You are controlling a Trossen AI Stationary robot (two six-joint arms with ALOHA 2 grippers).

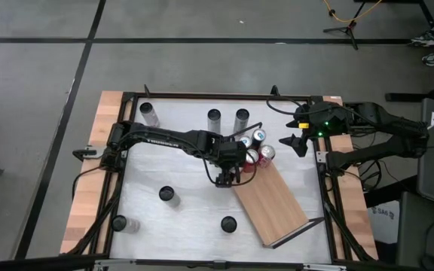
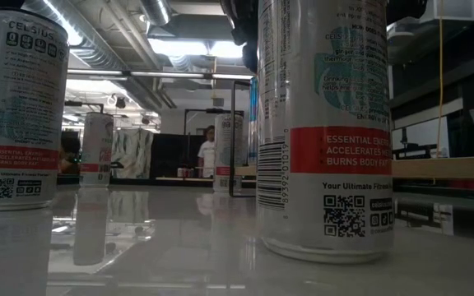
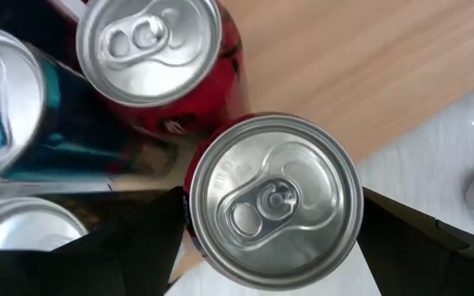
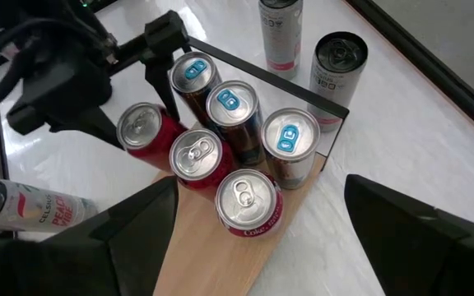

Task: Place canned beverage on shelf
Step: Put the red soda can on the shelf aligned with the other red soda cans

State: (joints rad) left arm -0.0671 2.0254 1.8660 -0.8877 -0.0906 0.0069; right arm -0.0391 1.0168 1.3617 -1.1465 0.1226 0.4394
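Clamping the left gripper [image 3: 274, 205] on a red can [image 3: 274, 197], one dark finger [image 3: 122, 242] pressed against each side, right at the long edge of the shelf [image 3: 401, 66]. Cannot tell from that wrist view whether the can's base rests on the wood or over the white table [image 3: 451, 140].

Seen from the right wrist alone: six cans bunched at one short end of the board beside the black wire rail [image 4: 270, 78], three blue-tabbed cans [image 4: 230, 100] and three red, with the gripped one at the cluster's edge.

Seen only from above: loose cans [image 1: 166, 194] standing well apart on the table, and most of the board bare.

Holding the right gripper [image 1: 298, 143] off near the shelf's far right end, jaws wide apart around nothing.

From table height, nothing but a tall white can [image 2: 323, 123] close up, others behind it, and a person [image 2: 209, 152] far back in the room.
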